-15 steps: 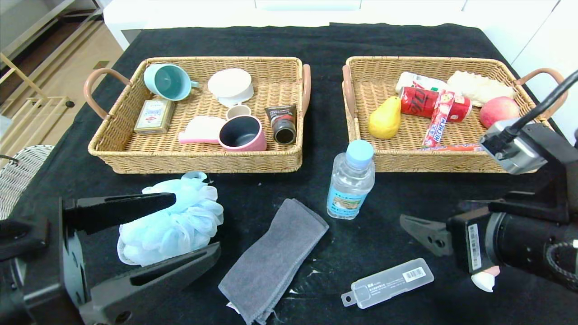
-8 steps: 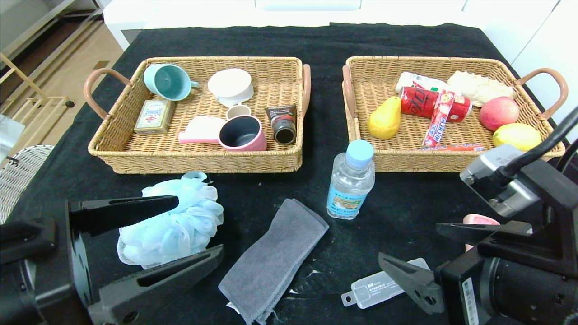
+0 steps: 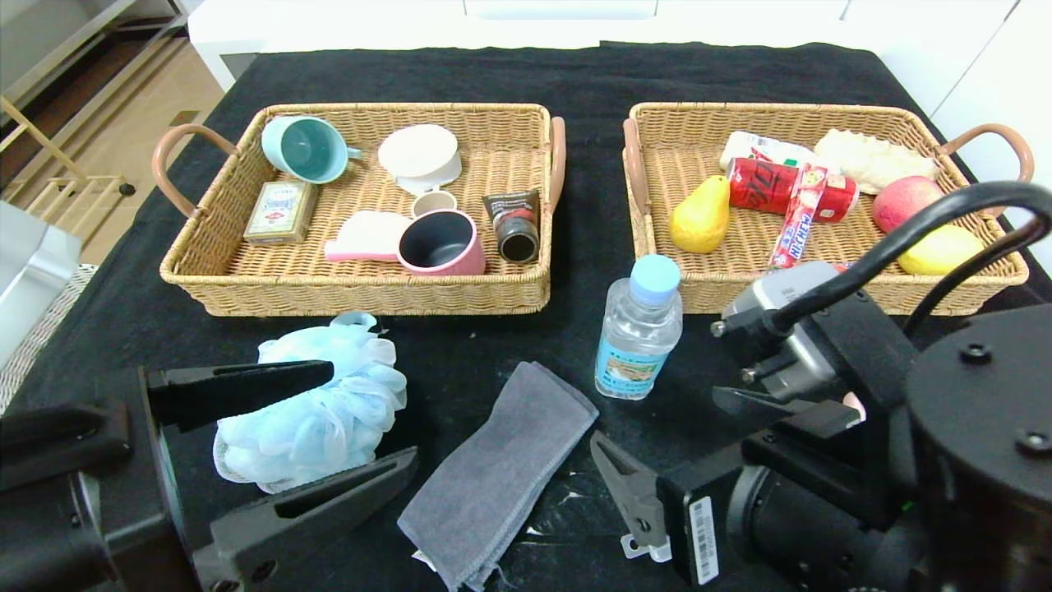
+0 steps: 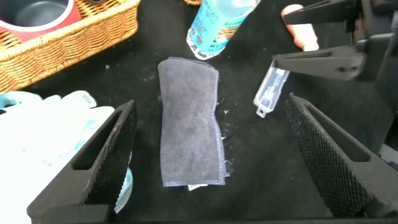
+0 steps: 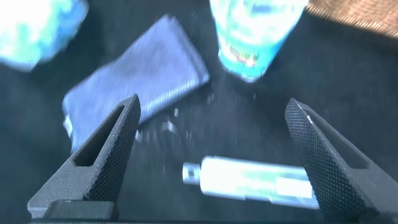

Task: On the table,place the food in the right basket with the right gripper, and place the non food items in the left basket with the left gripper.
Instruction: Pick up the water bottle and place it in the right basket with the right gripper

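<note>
My right gripper (image 3: pixel 657 419) hangs open low over the translucent plastic case (image 5: pixel 255 180), just short of the upright water bottle (image 3: pixel 639 329). The arm hides most of the case and the pink tube (image 4: pixel 303 34) in the head view. The yellow pear (image 3: pixel 700 218) lies in the right basket (image 3: pixel 822 111). My left gripper (image 3: pixel 374 415) hovers open at the front left. The blue pouf (image 3: pixel 312 419) lies beside one finger, and the grey towel (image 4: pixel 189 121) lies below the gap. The left basket (image 3: pixel 353 300) stands behind it.
The left basket holds cups (image 3: pixel 440 242), a card box (image 3: pixel 281 212) and a dark tube (image 3: pixel 515 226). The right basket holds a cola can (image 3: pixel 777 187), an apple (image 3: pixel 904 201), a lemon (image 3: pixel 941 249) and snack packets. Black table (image 3: pixel 592 74) runs between the baskets.
My right arm has swung left from the table's right side to above the plastic case, covering it and the pink tube. The left gripper crept slightly to the right. Both stayed open.
</note>
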You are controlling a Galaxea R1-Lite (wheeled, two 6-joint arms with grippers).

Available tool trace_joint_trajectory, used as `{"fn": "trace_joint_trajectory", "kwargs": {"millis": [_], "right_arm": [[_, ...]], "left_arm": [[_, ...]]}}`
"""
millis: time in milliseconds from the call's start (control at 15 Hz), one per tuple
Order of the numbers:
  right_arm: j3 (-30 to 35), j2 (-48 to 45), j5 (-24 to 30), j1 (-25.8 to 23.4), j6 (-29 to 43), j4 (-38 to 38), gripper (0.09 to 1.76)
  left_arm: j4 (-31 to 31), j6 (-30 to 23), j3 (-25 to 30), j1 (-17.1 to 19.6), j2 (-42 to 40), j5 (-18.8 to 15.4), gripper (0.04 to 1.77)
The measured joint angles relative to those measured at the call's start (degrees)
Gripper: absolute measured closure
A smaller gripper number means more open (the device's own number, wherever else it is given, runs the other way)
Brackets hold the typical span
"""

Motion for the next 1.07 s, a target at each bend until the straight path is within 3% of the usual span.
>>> {"fn": "trace_joint_trajectory", "kwargs": {"millis": [267, 400, 667, 1067], "right_arm": [[-0.8, 3.9, -5.3, 0.4, 0.4, -5.5, 0.15], [-2.2, 5.5, -8.1, 0.2, 0.5, -6.0, 0.15], [-4.1, 8.8, -11.0, -0.8, 0.4, -11.1, 0.15], [-6.0, 11.9, -13.8, -3.1, 0.0, -11.7, 0.15]], "left_arm": [[-0.1, 0.0, 0.1, 0.0, 0.1, 0.0, 0.09], [-0.1, 0.0, -0.1, 0.0, 0.2, 1.7, 0.09], [-0.4, 0.5, -0.5, -0.2, 0.1, 2.4, 0.09], [-0.3, 0.6, -0.5, -0.2, 0.0, 2.5, 0.09]]}}
